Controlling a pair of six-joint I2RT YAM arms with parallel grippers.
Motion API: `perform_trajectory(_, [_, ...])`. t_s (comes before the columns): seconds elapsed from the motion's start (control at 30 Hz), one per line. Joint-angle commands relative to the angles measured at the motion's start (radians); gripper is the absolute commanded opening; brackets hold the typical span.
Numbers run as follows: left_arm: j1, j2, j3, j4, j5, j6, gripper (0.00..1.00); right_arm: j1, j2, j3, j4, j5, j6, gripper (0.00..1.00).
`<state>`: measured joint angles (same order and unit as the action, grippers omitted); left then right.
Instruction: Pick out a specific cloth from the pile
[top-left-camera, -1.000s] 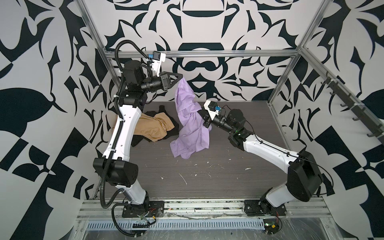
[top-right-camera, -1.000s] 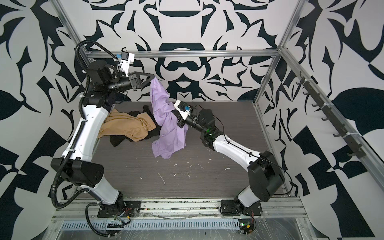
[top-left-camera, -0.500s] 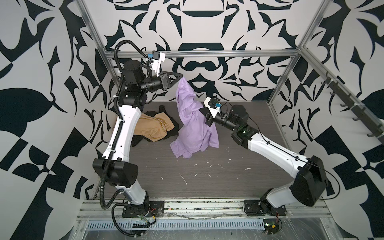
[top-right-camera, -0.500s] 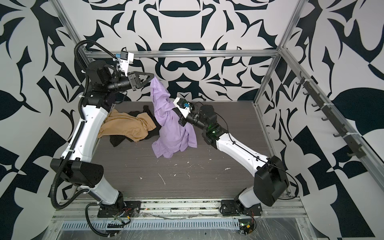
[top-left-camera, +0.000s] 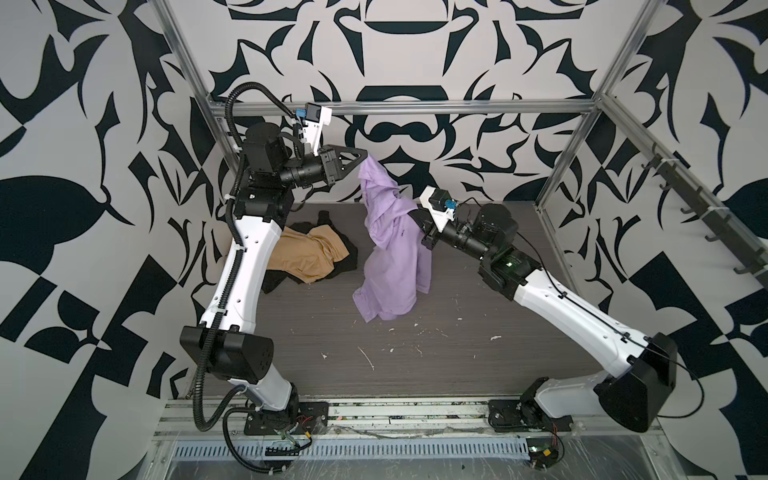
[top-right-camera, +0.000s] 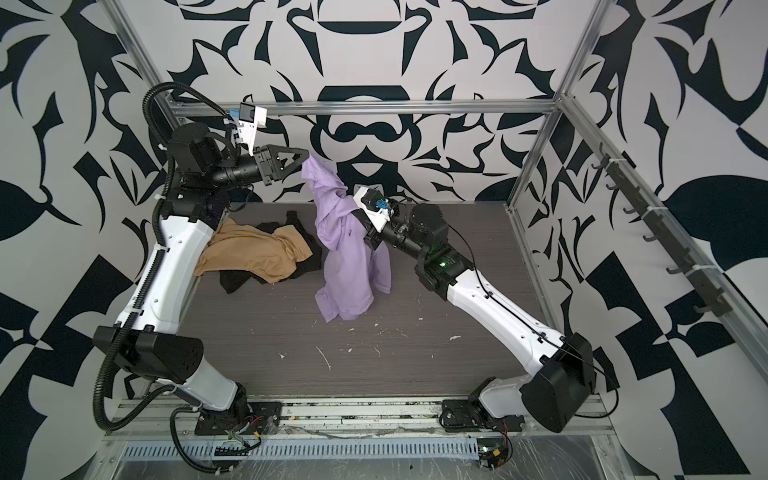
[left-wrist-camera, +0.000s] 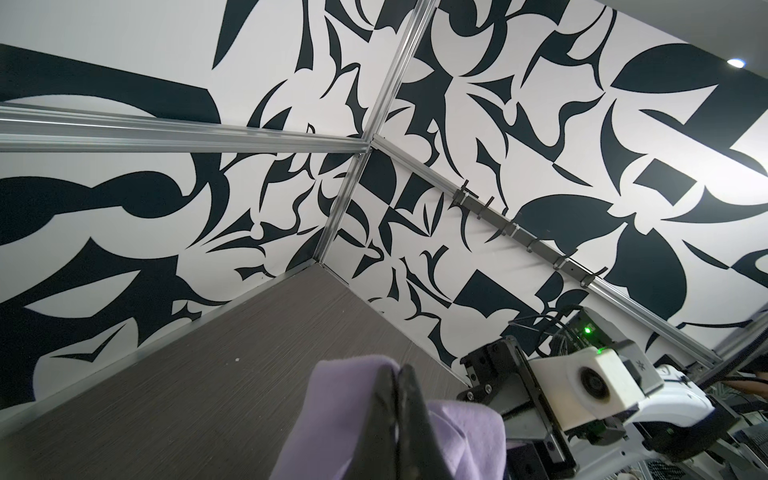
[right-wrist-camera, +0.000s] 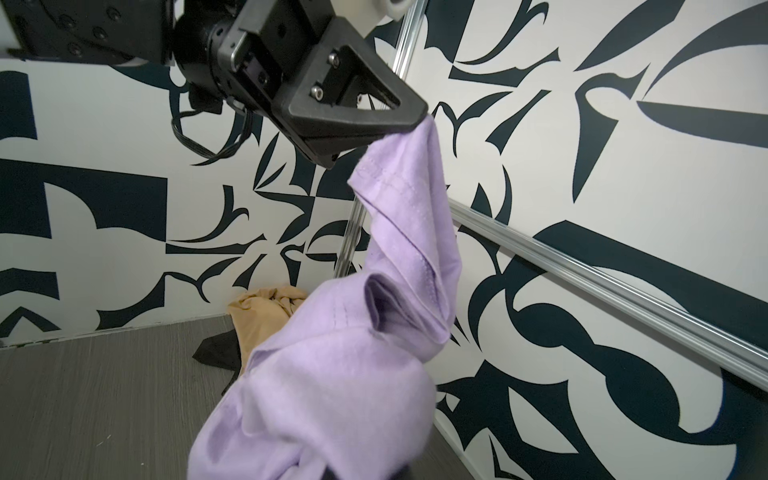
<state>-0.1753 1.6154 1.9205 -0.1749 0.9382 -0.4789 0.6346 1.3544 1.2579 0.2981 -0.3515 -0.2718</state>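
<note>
You can't see right gripper's (top-left-camera: 422, 227) fingertips: cloth (top-left-camera: 390, 266) bunches over them, jaws clenched in it. Left gripper (top-left-camera: 365, 155) pinches cloth's top corner. Cloth hangs beside pile (top-left-camera: 311, 257), apart from it, lower end reaching table (top-left-camera: 457, 353). Left arm (top-left-camera: 245, 266) covers pile's edge.

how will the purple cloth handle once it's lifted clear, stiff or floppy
Likely floppy: the cloth hangs in folds from the left gripper and droops toward the table. Probably light: a pinch at one edge holds it up. It may drag, since its lower end appears to rest on the table.
</note>
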Motion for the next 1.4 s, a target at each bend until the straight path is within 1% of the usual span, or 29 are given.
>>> perform_trajectory(0.0, [-0.003,-0.040,0.007,0.004,0.001,0.004,0.00,-0.003,-0.059,0.090,0.007,0.021,-0.026,0.00])
perform_trajectory(0.2, [-0.012,-0.061,0.024,-0.009,-0.005,-0.006,0.00,-0.004,-0.083,0.157,-0.076,0.040,-0.038,0.00])
perform_trajectory(0.3, [-0.030,-0.074,0.026,-0.021,-0.013,-0.004,0.00,-0.004,-0.098,0.170,-0.084,0.045,-0.038,0.00])
perform_trajectory(0.67, [-0.081,-0.120,0.022,-0.109,-0.045,0.051,0.00,0.008,-0.123,0.236,-0.175,0.041,-0.069,0.00])
perform_trajectory(0.8, [-0.099,-0.146,-0.002,-0.130,-0.060,0.071,0.00,0.013,-0.136,0.252,-0.200,0.049,-0.070,0.00])
perform_trajectory(0.93, [-0.102,-0.180,-0.063,-0.132,-0.067,0.077,0.00,0.015,-0.144,0.285,-0.261,0.070,-0.058,0.00])
perform_trajectory(1.0, [-0.105,-0.198,-0.104,-0.132,-0.070,0.081,0.00,0.016,-0.154,0.278,-0.264,0.078,-0.055,0.00])
perform_trajectory(1.23, [-0.127,-0.262,-0.298,-0.108,-0.080,0.084,0.00,0.016,-0.182,0.246,-0.272,0.121,-0.041,0.00])
perform_trajectory(1.37, [-0.130,-0.304,-0.427,-0.045,-0.089,0.060,0.00,0.016,-0.175,0.239,-0.286,0.141,-0.040,0.00])
